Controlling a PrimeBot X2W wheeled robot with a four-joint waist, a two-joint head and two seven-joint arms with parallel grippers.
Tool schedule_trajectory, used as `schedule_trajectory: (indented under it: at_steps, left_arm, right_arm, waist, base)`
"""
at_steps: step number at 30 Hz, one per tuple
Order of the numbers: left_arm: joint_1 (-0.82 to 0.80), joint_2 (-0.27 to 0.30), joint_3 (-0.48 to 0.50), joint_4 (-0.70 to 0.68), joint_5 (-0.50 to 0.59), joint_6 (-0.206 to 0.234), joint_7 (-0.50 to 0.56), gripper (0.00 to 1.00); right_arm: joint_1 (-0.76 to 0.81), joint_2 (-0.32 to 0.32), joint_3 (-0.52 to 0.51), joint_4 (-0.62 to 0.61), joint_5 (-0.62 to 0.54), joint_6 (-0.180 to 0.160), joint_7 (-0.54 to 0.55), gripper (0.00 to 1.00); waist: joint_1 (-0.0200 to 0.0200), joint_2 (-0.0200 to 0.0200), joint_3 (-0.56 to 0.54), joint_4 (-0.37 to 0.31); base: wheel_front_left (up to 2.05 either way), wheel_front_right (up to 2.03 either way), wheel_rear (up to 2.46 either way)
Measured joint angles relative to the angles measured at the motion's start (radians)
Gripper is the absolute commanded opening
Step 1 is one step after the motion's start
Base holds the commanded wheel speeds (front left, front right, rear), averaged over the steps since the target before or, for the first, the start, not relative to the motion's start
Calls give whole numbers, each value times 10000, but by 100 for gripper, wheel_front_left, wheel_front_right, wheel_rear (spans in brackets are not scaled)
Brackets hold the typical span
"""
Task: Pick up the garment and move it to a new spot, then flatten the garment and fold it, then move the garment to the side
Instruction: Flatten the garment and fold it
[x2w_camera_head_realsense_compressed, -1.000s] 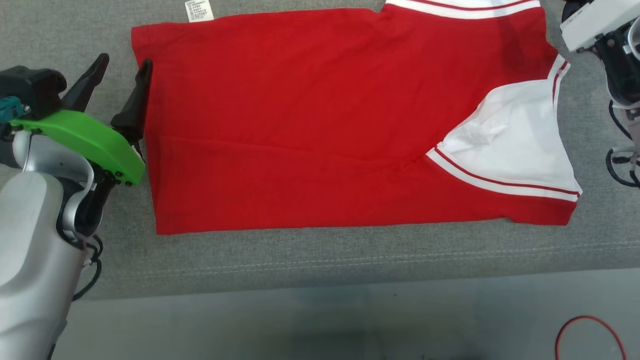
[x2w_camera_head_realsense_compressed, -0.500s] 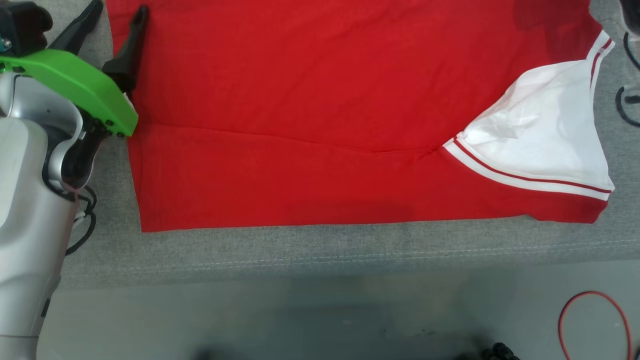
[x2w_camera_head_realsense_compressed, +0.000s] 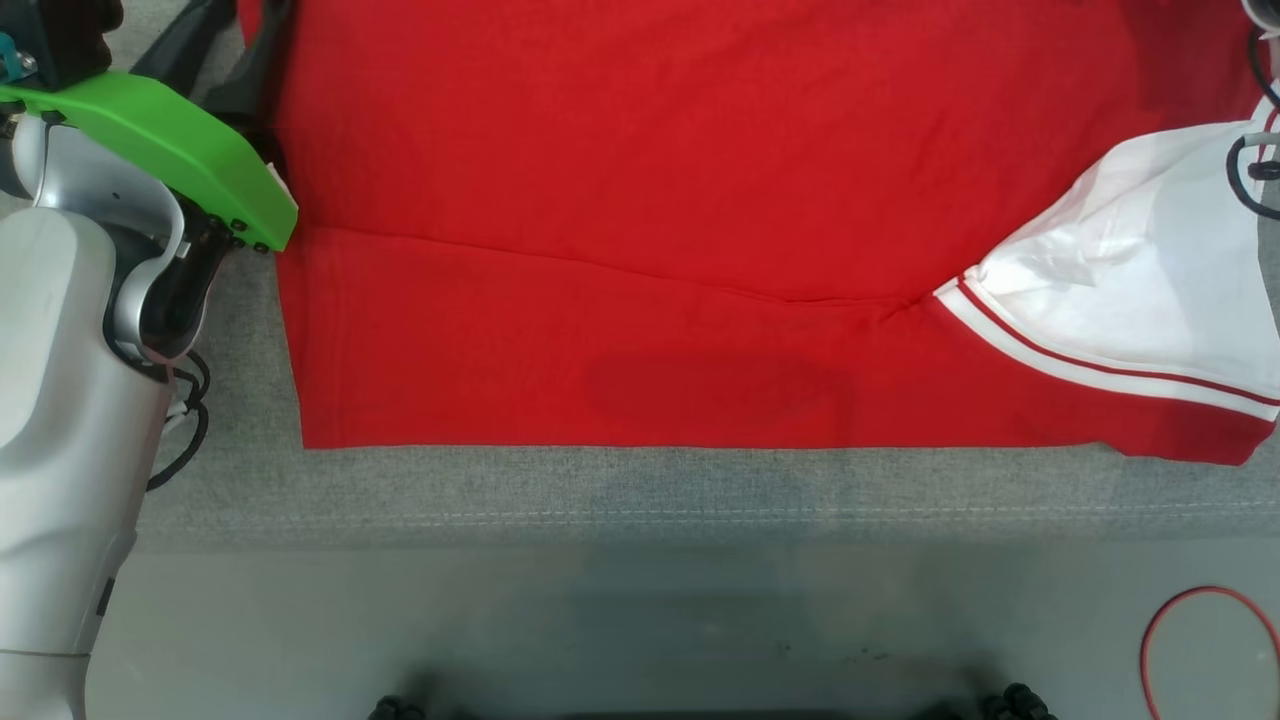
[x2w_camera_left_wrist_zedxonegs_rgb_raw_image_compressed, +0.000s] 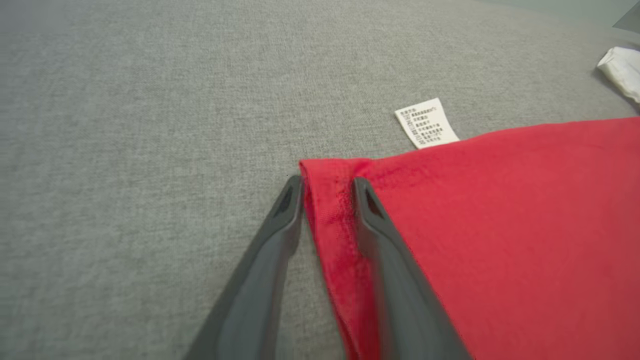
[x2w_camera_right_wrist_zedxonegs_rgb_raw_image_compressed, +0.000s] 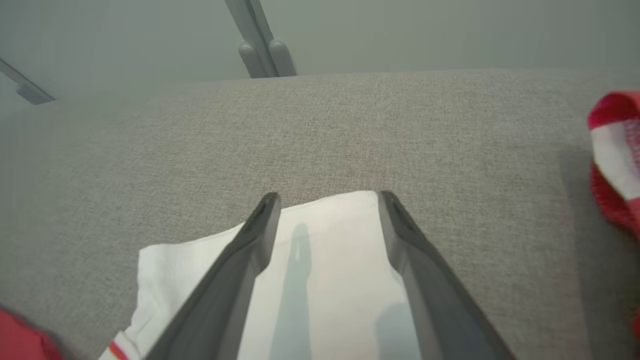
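**Laid flat, fold grab at both ends, side move not done**

Red garment spread flat on grey fabric surface, near edge parallel to the stitched seam, long crease across the middle. White panel with striped trim at the right end. Pick-and-move and flatten judged done. Fold likely the step in hand. Move to the side left to do.

Left pincer at the far left corner of the hem: fingers either side of a raised ridge of red cloth, both touching it. Firm clamp or not, cannot tell. Right pincer fingers apart, tips at the far edge of the white panel, nothing between them pinched.

Around: care label sticking out past the far edge, just beside the held corner. Green wrist cover overlapping the left hem in head view. Red cable loop on the floor, well apart from the cloth. Black cables hanging over the white panel, possible snag. Metal frame beyond the surface, out of the way.
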Motion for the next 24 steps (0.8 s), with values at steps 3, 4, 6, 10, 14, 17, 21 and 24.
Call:
schedule_trajectory:
  at_steps: [3,4,6,10,14,17,21,24]
  left_arm:
    - [-1,-2,-94,2,0,0,-69,40]
    - [-1,-2,-128,0,0,0,-111,40]
    - [-10,-10,-209,-19,-2,0,-136,39]
    - [-58,-10,-278,-13,-4,-2,-226,23]
    - [-89,-19,-380,8,-17,-35,-272,0]
    - [-119,-21,-441,33,-19,-50,-330,0]
    - [-156,-17,-541,44,-75,-73,-445,0]
    - [-171,-6,-610,42,-109,-73,-500,0]
  right_arm:
    - [-198,-31,-40,301,-77,-176,94,100]
    - [-270,-42,-54,403,-88,-261,105,100]
    - [-410,-59,-111,596,-86,-399,297,100]
    - [-605,-29,-174,1034,-69,-654,631,100]
    - [-607,198,-178,1306,58,-660,890,100]
    - [-646,307,-184,1402,146,-631,947,76]
    - [-795,353,-178,1557,142,-585,976,9]
    - [-871,378,-178,1647,140,-583,965,0]
  waist:
    - [0,0,7,51]
    - [0,0,9,68]
    - [-1,0,20,104]
    - [-1,0,88,186]
    - [-1,0,110,242]
    - [-1,0,116,271]
    - [-1,0,120,296]
    - [-1,0,128,306]
  base:
    - [0,0,0]
    - [0,0,0]
    - [0,0,0]
    - [0,0,0]
    - [0,0,0]
    - [0,0,0]
    - [0,0,0]
    - [0,0,0]
